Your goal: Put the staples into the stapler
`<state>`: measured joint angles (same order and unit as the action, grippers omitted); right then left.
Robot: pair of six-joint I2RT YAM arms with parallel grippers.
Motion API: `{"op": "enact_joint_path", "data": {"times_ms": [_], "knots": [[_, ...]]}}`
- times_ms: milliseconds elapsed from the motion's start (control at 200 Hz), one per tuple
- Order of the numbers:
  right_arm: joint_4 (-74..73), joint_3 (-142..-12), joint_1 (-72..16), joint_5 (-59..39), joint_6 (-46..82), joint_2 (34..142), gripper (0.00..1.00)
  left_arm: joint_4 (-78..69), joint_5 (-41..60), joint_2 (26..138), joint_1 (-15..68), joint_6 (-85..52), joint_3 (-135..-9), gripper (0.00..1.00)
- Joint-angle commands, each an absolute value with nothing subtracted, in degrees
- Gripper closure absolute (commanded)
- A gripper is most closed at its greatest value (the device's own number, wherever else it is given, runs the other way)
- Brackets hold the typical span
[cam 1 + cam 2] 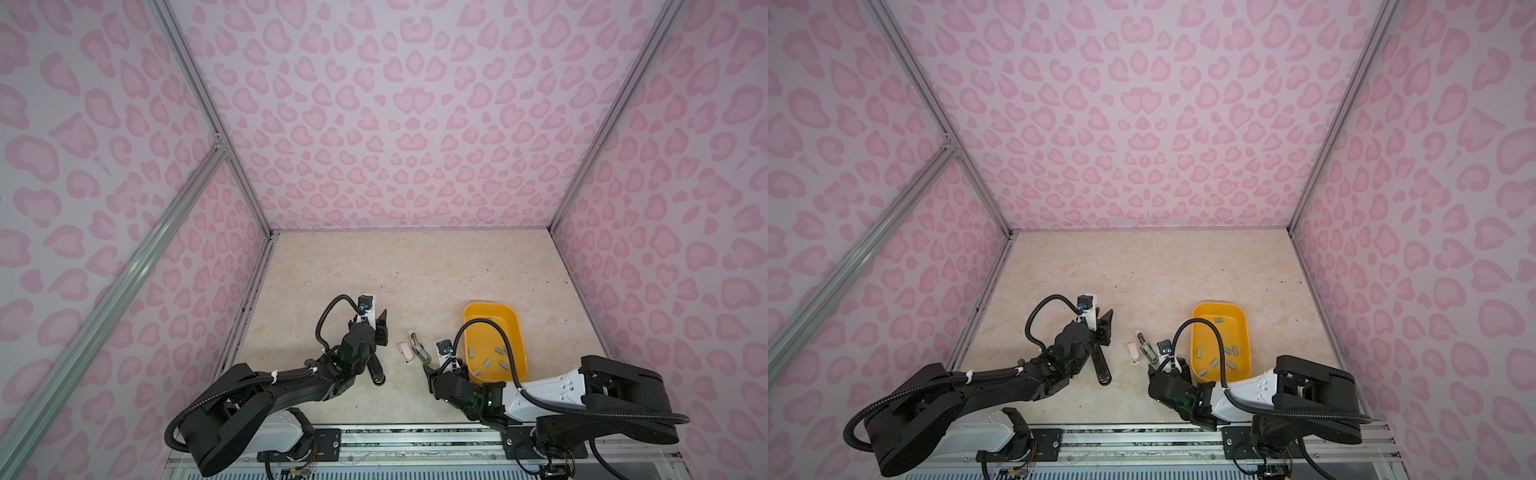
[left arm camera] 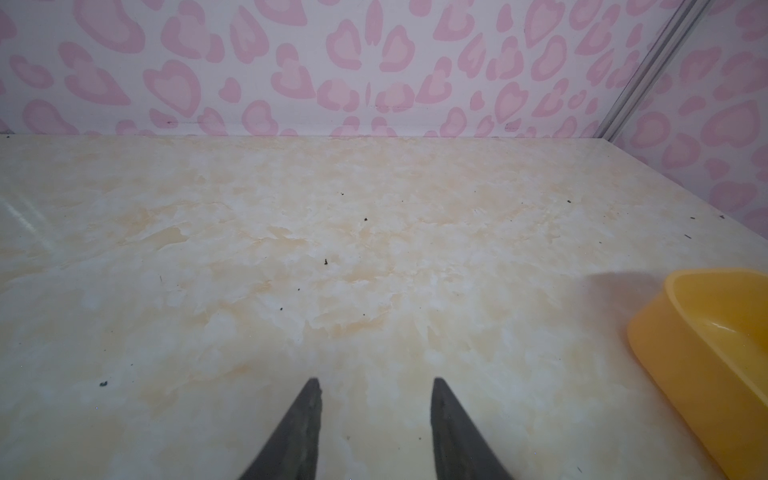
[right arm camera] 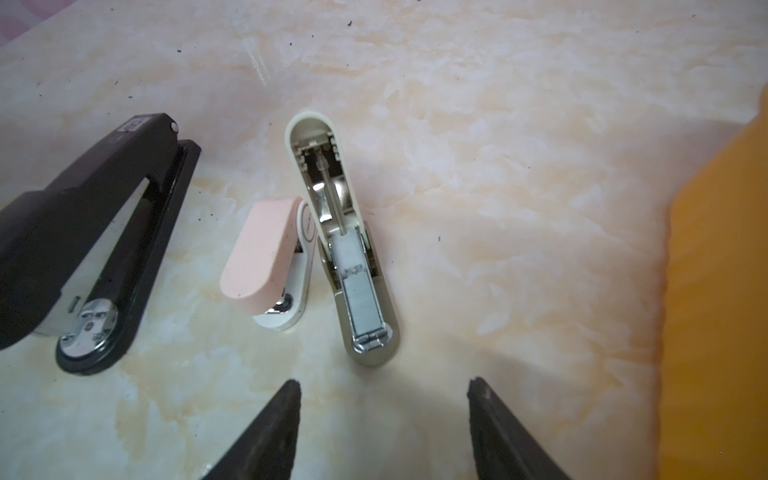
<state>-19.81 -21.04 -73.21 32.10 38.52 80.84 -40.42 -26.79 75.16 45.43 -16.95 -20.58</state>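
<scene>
The right gripper [image 3: 384,384] hovers low over the table [image 3: 519,187], fingers spread wide and nothing between them. Just ahead of its tips lies the stapler [image 3: 368,291], lid thrown back and its metal channel bare to the camera. A grey strip [image 3: 365,301] sits inside that channel, toward the front end nearest the gripper.

Just beside the stapler is the pink stapler [image 3: 266,257], closed and lying at a slight angle to it. Further out on that side lies the black stapler [image 3: 83,249], much the biggest of the three and also closed.

Both top views show the open stapler between the two arms, near the front of the table, with the yellow tray [image 1: 513,320] off to its right. Loose staples [image 1: 486,362] lie scattered on the tray floor, most of them at its near end and one up by the far wall. The right arm's cable arcs across the tray.

On the left, the left gripper [image 2: 376,382] points toward the back wall. Its fingers stand narrowly apart and empty over bare marble, well clear of all three staplers. Only a corner of the tray shows at the edge of its wrist view.
</scene>
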Motion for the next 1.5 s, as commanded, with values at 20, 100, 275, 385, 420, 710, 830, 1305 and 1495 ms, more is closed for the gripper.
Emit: {"op": "enact_joint_path", "data": {"times_ms": [20,100,275,385,420,710,830,1305,1495], "knots": [[-18.38,-21.37,-73.3,32.64,37.67,80.67,0.32,-41.91,-26.5,76.1,45.35,-16.77,-21.91,0.55],[-19.35,-21.87,-73.3,31.41,37.36,82.08,0.29,-40.43,-25.62,76.21,45.35,-17.67,-22.94,0.56],[-16.02,-26.14,-73.0,31.88,38.11,87.19,0.28,-33.01,-23.91,76.06,45.31,-21.91,-26.43,0.55],[-15.02,-28.32,-71.76,30.79,37.94,90.27,0.3,-26.94,-23.89,76.59,45.3,-25.17,-29.66,0.55],[-14.96,-28.81,-71.47,30.47,37.81,91.13,0.32,-26.36,-23.44,76.72,45.31,-25.84,-30.04,0.55],[-18.05,-27.73,-71.1,28.59,36.19,93.33,0.44,-20.5,-21.33,79.06,45.13,-27.95,-34.29,0.55],[-18.13,-28.63,-70.94,28.65,34.98,94.9,0.45,-19.88,-19.71,80.33,44.83,-27.33,-35.53,0.55],[-20.43,-28.04,-70.25,26.22,34.44,97.12,0.6,-18.73,-10.51,85.18,38.84,-30.8,-37.18,0.55],[-19.18,-28.04,-72.29,28.82,34.32,96.69,0.58,-18.76,-7.88,87.49,37.74,-30.63,-38.3,0.55]]}}
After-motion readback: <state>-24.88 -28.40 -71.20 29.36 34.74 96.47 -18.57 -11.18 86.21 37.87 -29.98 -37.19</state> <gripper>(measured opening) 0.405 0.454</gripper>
